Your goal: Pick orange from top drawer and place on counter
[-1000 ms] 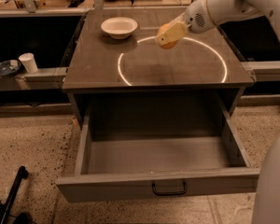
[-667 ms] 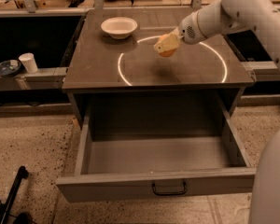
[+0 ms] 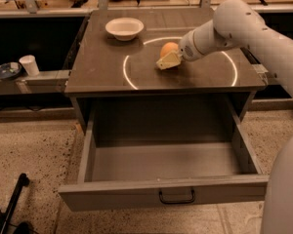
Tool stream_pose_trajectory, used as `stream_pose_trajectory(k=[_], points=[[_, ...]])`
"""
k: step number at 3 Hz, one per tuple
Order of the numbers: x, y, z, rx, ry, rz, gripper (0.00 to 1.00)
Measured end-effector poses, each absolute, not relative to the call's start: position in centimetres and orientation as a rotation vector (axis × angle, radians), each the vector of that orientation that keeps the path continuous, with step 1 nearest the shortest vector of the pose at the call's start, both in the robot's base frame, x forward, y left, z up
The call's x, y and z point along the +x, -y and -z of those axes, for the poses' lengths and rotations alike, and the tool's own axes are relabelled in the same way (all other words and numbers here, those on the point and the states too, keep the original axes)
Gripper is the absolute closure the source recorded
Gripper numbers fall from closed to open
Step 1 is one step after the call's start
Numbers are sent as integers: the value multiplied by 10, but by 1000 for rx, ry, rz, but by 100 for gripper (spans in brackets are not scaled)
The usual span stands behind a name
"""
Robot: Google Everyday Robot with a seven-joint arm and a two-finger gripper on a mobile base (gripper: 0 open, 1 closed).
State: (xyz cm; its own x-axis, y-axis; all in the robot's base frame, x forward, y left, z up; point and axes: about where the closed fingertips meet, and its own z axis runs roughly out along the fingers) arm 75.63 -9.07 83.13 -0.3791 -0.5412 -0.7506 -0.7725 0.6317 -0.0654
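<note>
The white arm (image 3: 244, 28) is reaching in from the right, bending at a rounded joint and sloping down to the left over the tabletop (image 3: 97, 67). Its gripper (image 3: 165, 62) is hanging low above the tabletop, inside the left half of the white ring (image 3: 125, 69), and its pale yellowish tip is pointing down and to the left. The orange (image 3: 169, 48) is sitting right against the gripper, just behind it and partly covered by it, also inside the ring. I cannot tell whether the gripper is clamping the orange or has let it go, nor whether the fruit is resting on the surface.

The arm's shell is looking smooth, glossy and tube-shaped. The orange is showing as a small, smooth, round ball. The tabletop is lying flat and square, dark grey-brown with a dull sheen, and the ring on it is glowing as a thin bright circle. A shallow white bowl (image 3: 124, 28) with a rounded rim is standing near the back left, outside the ring and well apart from the orange.

Below, the top drawer (image 3: 161, 186) is standing pulled far out, a wide, deep grey box with plain flat walls. A small black metal handle (image 3: 177, 197) is curving from its front panel. The floor (image 3: 34, 145) around it is looking pale and speckled.
</note>
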Motion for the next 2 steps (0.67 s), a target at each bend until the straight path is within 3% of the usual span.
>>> stream_pose_trajectory(k=[2], points=[[750, 90, -838, -1057, -2035, -429, 0]])
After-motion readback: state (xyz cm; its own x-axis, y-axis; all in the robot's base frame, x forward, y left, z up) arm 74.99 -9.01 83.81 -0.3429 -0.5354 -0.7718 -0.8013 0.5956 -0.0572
